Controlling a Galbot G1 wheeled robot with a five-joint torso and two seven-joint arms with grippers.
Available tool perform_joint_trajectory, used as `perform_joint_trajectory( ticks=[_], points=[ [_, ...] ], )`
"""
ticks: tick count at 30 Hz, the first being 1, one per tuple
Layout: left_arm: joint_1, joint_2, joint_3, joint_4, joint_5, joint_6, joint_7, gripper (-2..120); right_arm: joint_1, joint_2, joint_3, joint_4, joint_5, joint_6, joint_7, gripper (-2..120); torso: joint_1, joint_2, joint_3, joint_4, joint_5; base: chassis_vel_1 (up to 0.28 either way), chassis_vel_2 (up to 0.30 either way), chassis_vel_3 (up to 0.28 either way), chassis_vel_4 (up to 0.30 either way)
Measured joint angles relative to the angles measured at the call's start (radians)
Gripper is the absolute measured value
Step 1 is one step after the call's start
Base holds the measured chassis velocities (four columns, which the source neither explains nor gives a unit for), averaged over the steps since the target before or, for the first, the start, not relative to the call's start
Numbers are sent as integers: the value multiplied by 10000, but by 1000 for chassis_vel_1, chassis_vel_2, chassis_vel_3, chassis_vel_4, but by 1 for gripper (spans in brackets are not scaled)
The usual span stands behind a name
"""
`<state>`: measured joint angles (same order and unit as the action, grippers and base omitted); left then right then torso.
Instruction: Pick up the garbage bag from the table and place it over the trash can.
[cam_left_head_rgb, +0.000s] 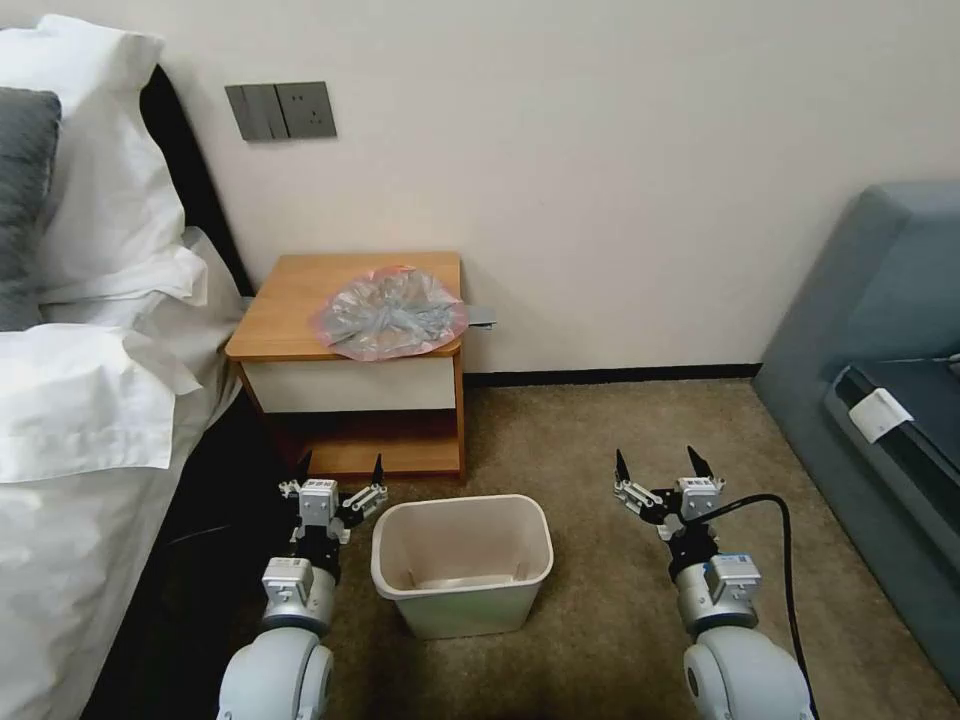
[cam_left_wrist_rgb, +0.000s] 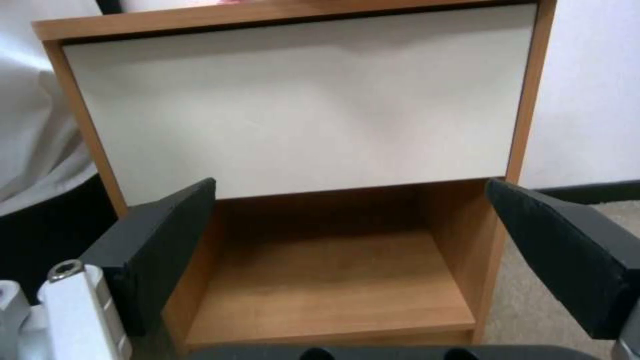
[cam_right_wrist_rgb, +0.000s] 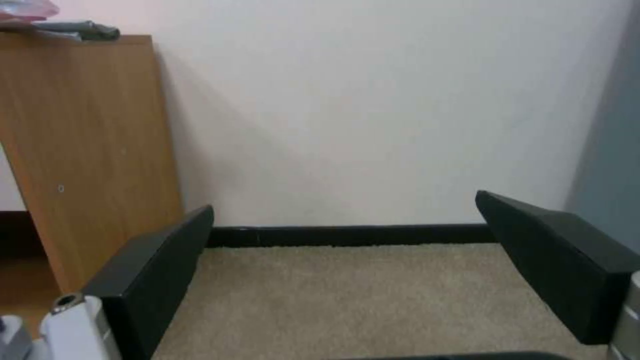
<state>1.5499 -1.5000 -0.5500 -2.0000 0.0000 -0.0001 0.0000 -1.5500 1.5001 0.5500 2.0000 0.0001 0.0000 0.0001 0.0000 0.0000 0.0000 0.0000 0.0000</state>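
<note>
A bed (cam_left_head_rgb: 80, 400) with white sheets and pillows filled the robot's left side, and a grey-blue sofa (cam_left_head_rgb: 880, 330) stood on its right, with tan carpet (cam_left_head_rgb: 600, 440) between them. Against the pale wall stood the table (cam_left_head_rgb: 290, 300), a small wooden nightstand with an orange-brown tabletop, a white drawer front and a low open shelf beneath; in the left wrist view that shelf held nothing.

On the carpet in front of the table, between the two arms, stood the trash can (cam_left_head_rgb: 462, 598), cream-white, upright, with rounded corners and a rolled rim. It was unlined and nothing lay inside it.

The garbage bag (cam_left_head_rgb: 390, 312) lay on the right half of the tabletop, flattened into a crinkled, roughly round heap of translucent grey plastic with a pink edge running around it. Its near side and right side slightly overhung the tabletop's edges.

The left pincer (cam_left_head_rgb: 340, 468) hung low, just left of the trash can and in front of the table's shelf, its two black fingers spread wide and holding nothing. The right pincer (cam_left_head_rgb: 660, 462) hung over bare carpet to the right of the trash can, well apart from the table, likewise wide open with nothing between its fingers.
</note>
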Motion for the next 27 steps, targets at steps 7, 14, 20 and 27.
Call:
perform_joint_trajectory(
  ticks=[7,14,20,27],
  points=[
    [0,0,0,0,0,0,0,100,0,0,0,0,0,0,0,100,0,0,0,0,0,0,0,0,0],
    [0,0,0,-1,0,0,0,100,0,0,1,0,0,0,0,100,0,0,0,0,0,0,0,0,0],
    [0,0,0,0,0,0,0,100,0,0,1,0,0,0,0,100,0,0,0,0,0,0,0,0,0],
    [0,0,0,0,0,0,0,100,0,0,0,0,0,0,0,100,0,0,0,0,0,0,0,0,0]
  ],
)
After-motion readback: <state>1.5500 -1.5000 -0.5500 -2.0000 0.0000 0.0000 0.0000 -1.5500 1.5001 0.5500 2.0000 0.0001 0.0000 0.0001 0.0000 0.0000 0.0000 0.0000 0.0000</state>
